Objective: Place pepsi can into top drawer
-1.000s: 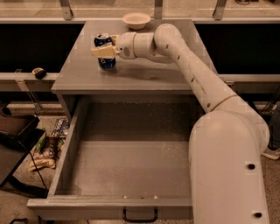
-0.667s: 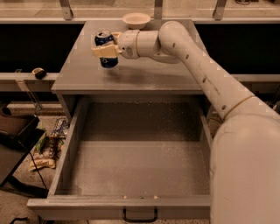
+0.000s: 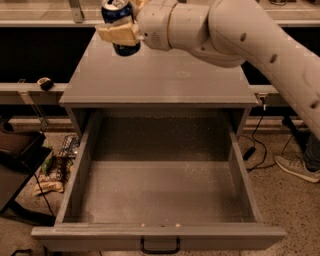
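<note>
The pepsi can (image 3: 119, 14), dark blue with a silver top, is held upright in my gripper (image 3: 120, 34) at the top left of the camera view, lifted above the grey cabinet top (image 3: 160, 75). The tan fingers (image 3: 116, 35) are shut across the can's middle. The white arm reaches in from the right. The top drawer (image 3: 80, 170) is pulled wide open below and in front of the cabinet. It is a wide grey box with a speckled floor and a black handle (image 3: 160, 246) on its front panel. Nothing lies in it.
A small dark object (image 3: 45, 83) lies on a rail at the left. Wrappers and clutter (image 3: 55, 170) lie on the floor left of the drawer. A cable (image 3: 255, 135) and a shoe (image 3: 297, 167) are on the floor at the right.
The gripper has lifted the can off the cabinet top and brought it up and nearer the camera. The cream bowl seen earlier at the back is out of view now.
</note>
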You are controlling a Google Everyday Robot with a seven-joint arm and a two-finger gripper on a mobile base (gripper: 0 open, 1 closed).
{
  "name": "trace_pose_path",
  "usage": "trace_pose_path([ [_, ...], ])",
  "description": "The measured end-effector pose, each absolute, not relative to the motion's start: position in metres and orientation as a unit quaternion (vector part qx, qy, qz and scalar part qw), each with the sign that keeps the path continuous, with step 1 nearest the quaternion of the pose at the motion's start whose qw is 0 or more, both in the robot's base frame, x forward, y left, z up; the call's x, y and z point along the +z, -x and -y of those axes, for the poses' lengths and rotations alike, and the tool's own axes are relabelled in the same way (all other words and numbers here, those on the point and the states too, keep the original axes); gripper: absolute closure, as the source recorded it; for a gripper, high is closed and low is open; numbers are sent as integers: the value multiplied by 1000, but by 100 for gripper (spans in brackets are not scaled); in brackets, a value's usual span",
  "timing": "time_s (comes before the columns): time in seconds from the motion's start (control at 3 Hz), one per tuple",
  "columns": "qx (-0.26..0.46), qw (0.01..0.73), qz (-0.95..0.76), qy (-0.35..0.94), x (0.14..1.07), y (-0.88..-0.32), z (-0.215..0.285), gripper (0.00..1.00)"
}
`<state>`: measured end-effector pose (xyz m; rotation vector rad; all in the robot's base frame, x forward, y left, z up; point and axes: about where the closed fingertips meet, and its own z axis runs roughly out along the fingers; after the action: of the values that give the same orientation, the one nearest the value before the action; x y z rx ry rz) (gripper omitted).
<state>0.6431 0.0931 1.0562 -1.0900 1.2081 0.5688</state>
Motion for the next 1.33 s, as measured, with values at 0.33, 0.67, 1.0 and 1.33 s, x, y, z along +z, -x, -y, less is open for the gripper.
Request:
trace_pose_path([
  [0.33, 279, 639, -523, 490, 1035, -572, -104, 100],
  [0.67, 330, 604, -541, 484, 962, -522, -86, 100],
  [1.0, 347, 584, -576, 454, 885, -511, -27, 100],
  [1.33, 354, 569, -602, 433, 825, -524, 10, 100],
])
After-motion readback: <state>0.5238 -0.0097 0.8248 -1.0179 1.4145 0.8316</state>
